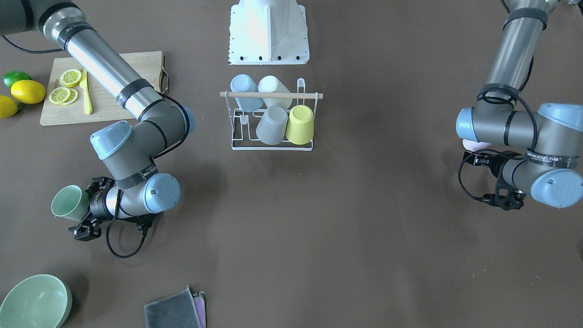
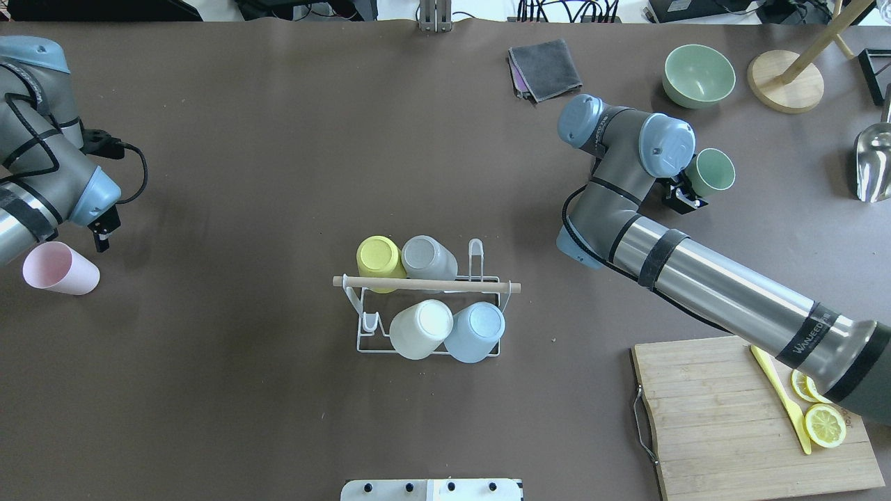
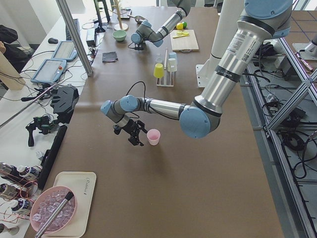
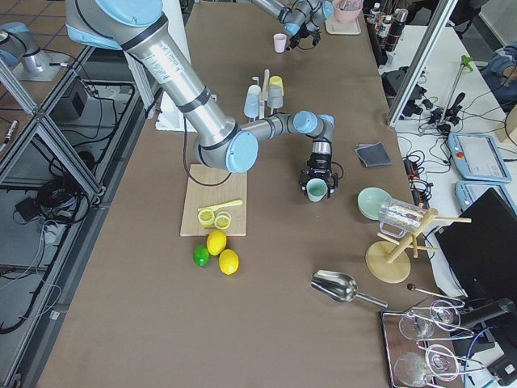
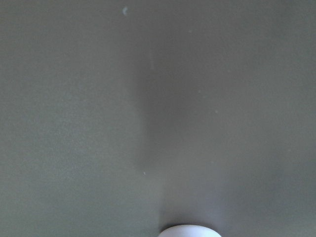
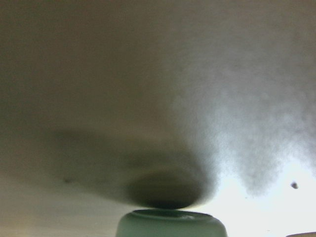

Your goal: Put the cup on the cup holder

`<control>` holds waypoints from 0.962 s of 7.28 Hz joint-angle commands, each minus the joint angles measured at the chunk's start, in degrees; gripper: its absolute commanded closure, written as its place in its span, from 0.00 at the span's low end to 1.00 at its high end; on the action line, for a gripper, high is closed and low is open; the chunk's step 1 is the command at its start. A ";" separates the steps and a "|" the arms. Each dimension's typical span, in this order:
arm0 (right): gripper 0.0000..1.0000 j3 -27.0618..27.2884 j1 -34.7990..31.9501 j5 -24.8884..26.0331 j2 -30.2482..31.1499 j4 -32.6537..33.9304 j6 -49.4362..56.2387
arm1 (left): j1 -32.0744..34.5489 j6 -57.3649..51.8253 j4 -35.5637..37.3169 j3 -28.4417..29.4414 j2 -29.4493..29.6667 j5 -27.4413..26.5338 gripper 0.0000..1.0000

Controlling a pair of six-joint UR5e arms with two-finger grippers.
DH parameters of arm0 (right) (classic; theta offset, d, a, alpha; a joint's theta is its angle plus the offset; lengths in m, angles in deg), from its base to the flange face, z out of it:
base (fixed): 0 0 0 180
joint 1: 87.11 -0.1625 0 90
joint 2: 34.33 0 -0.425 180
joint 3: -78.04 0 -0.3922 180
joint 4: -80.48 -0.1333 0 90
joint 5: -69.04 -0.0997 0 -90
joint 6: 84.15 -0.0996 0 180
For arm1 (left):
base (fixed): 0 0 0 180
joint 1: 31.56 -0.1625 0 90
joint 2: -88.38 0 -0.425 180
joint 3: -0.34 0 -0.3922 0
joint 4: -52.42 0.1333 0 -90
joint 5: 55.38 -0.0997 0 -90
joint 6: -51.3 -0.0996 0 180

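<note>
A: Green cup (image 2: 713, 172), where does it sit?
B: Mouth up between the right gripper (image 2: 692, 189) fingers; the cup holder (image 2: 428, 283) lies well off to its left, mid-table. Clamped or loose, I cannot tell.
A: And the left gripper (image 2: 104, 233)?
B: Beside the pink cup (image 2: 59, 268); that one is open.

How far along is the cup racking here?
Done: a yellow cup, a grey cup, a white cup and a light blue cup sit upturned on the white wire cup holder with a wooden rod handle. In hand: the right gripper is at the mint green cup, clamped or not unclear; the left gripper is beside the pale pink cup standing on the table. Left: both cups need racking.
</note>
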 commanded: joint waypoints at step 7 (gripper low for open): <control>0.98 0.79 -0.52 0.26 0.50 -0.60 0.50 | -0.96 -3.34 6.61 2.30 0.99 1.33 0.02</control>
